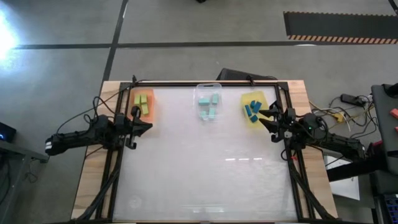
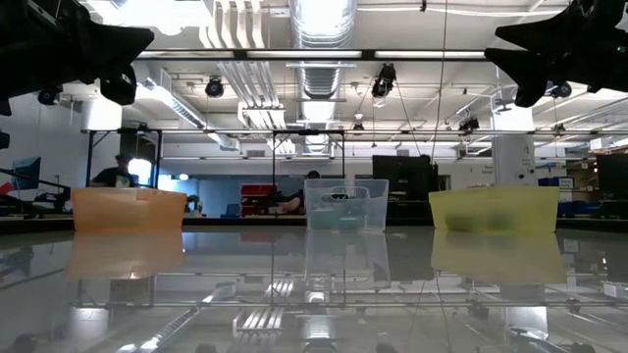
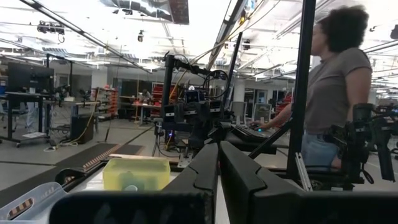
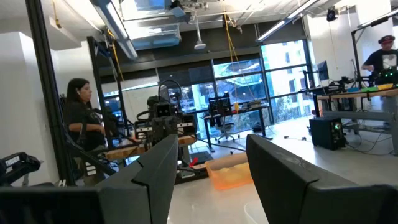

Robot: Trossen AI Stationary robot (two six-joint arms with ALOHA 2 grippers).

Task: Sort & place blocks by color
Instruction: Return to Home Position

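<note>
**Blocks sorted in three trays, both grippers empty at the table's sides**

I see the yellow-green blocks in the orange tray, the light teal blocks in the clear tray and the blue blocks in the yellow tray. The three trays stand in a row along the far edge of the table. No block lies between either pair of jaws.

The left gripper hangs just beside the orange tray, on its near side. Its fingers meet at the tips and hold nothing. The right gripper sits at the near corner of the yellow tray, close to the blue blocks. Its fingers stand partly open, with nothing between them.

A dark frame runs around the table's edge. Beyond the table, one person stands at a bench, and another person shows past the right arm.

From table height the tray walls blur the blocks. I make out only dim shapes in the yellow tray and cannot count them.
</note>
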